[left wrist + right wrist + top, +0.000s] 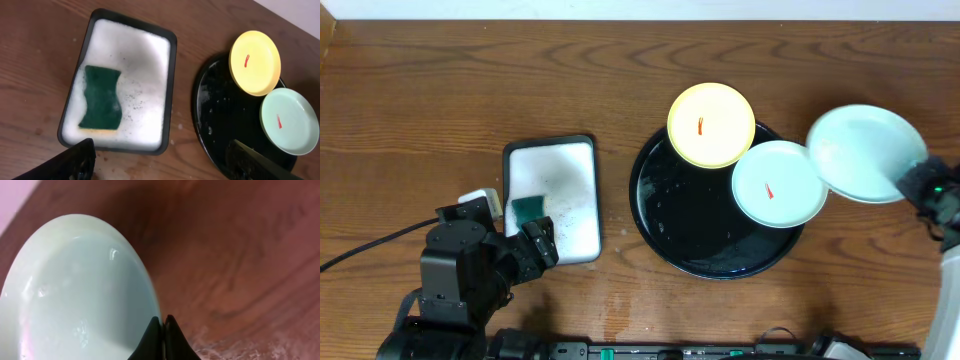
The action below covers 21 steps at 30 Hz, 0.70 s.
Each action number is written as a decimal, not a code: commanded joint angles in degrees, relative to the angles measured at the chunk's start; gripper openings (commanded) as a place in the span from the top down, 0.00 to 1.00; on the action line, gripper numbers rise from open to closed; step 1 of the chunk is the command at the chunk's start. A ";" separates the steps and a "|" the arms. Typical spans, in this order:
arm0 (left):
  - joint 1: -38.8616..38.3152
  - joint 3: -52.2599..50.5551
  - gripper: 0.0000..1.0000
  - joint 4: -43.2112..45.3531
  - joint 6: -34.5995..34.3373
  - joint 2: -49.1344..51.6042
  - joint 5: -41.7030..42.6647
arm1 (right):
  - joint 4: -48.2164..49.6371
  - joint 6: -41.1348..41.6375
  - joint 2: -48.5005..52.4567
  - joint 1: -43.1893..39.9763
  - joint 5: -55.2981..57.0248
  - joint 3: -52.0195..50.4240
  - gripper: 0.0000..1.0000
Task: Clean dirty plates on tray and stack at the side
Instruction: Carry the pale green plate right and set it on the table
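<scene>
The black round tray holds a pale yellow plate at its far rim and a mint-green plate at its right rim, each with a red smear. Both also show in the left wrist view: tray, yellow plate, mint plate. My right gripper is shut on the rim of a second mint-green plate, held up to the right of the tray; the right wrist view shows its wet, smear-free face and the jaws. My left gripper is open and empty, near the white tray.
A white rectangular dark-rimmed tray full of foam holds a green sponge, which also shows in the left wrist view. The left arm's body sits at the front left. Bare wood lies right of the black tray.
</scene>
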 commanded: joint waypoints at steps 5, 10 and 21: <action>0.26 0.79 0.16 0.04 0.57 -0.04 0.31 | 5.16 1.07 14.40 -9.09 -1.86 0.22 0.99; 0.26 0.79 0.16 0.04 0.57 -0.04 0.33 | 9.90 0.70 23.15 -9.97 3.26 0.22 0.99; 0.26 0.79 0.16 0.04 0.57 -0.04 0.31 | 11.85 -8.48 32.65 -7.39 5.20 0.22 0.87</action>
